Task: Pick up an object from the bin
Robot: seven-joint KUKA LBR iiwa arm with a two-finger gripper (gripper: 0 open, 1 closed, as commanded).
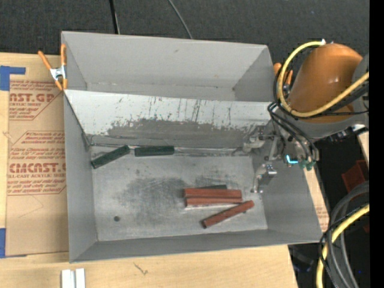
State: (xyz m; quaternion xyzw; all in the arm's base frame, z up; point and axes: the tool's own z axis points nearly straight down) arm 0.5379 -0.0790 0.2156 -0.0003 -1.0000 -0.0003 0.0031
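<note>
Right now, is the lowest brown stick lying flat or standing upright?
Lying flat: the brown stick stretches lengthwise along the bin floor, slightly slanted.

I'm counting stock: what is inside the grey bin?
Near the back wall, a tilted green stick and a level green stick; mid-floor, red-brown bars lying together, a slanted red-brown bar in front. The bin floor beneath the pincer is bare.

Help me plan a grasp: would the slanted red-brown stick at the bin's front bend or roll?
The slanted red-brown stick looks straight and thin, so probably stiff. It lies flat on the bin floor, so a push likely slides it.
</note>
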